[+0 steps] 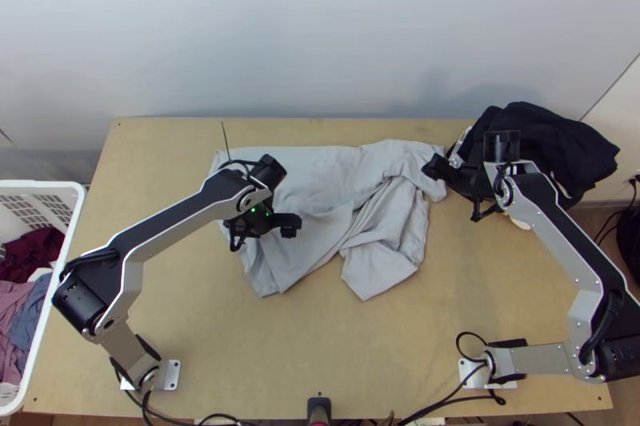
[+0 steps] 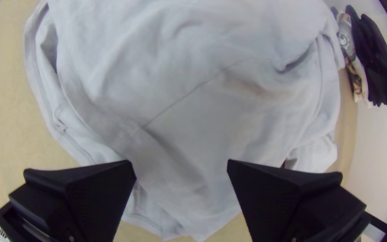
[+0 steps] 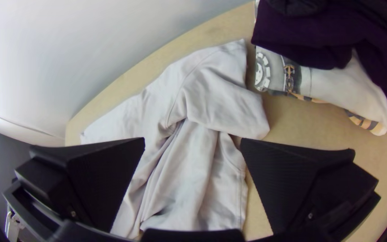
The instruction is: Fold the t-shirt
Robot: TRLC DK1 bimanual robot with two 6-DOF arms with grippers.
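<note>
The t-shirt (image 1: pixel 312 182) should prove light, limp; pinch corners nearest the tabletop's (image 1: pixel 304 346) far edge; left gripper (image 2: pixel 181 165) and right gripper (image 3: pixel 193 142) gape.

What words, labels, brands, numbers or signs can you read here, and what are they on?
None readable.
Light grey t-shirt: no lettering I can make out.
Patterned garment: a printed round emblem and chain-like figure, no legible words.
Left arm's black joint: tiny pale marks, too small to read.
</note>
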